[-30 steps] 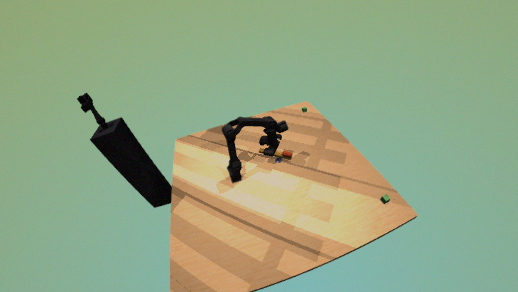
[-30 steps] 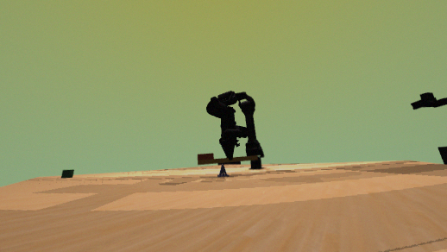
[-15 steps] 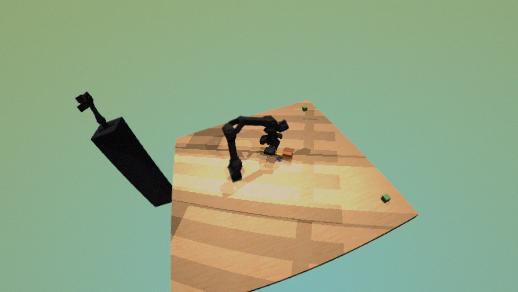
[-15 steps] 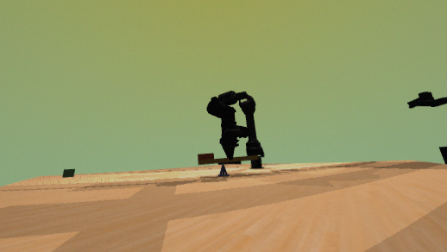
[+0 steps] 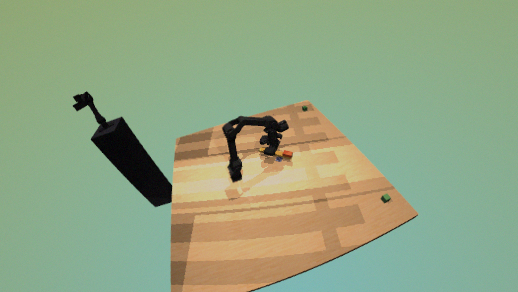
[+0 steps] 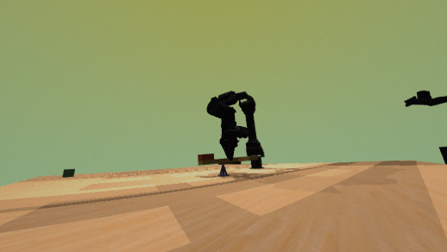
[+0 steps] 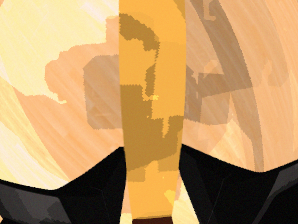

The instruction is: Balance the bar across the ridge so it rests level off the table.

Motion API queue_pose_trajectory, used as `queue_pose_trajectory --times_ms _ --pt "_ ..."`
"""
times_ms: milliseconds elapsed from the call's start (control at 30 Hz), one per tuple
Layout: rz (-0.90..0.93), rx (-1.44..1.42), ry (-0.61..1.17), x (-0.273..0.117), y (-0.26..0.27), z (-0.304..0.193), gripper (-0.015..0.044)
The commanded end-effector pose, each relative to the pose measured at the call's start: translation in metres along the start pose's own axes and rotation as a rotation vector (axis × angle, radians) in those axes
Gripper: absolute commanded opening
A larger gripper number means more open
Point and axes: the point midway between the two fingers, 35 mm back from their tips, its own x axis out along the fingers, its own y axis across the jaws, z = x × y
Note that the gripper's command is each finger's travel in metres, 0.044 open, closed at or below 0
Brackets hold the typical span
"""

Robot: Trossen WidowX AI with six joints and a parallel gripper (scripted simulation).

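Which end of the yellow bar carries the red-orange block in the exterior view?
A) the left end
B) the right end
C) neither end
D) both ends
A: the red-orange block sits on the left end of the yellow bar, while the right end carries no block.

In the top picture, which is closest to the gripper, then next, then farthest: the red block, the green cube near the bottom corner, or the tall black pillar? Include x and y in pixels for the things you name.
1. Red block [image 5: 287, 154] [image 6: 205, 158], right beside it
2. Green cube [image 5: 385, 198], lower right
3. Black pillar [image 5: 132, 160], far left
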Motion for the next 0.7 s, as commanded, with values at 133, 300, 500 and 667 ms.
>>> queue_pose_trajectory --times_ms 133,300,500,667 --pt "0.000 0.004 0.004 0.0009 -0.0001 -0.0007 0.0000" --pt "0.000 0.004 0.004 0.0012 -0.0001 -0.0007 0.0000" --pt "0.000 0.004 0.004 0.0017 -0.0001 -0.0007 0.0000" --pt "0.000 0.004 0.004 0.0022 -0.0001 -0.0008 0.0000"
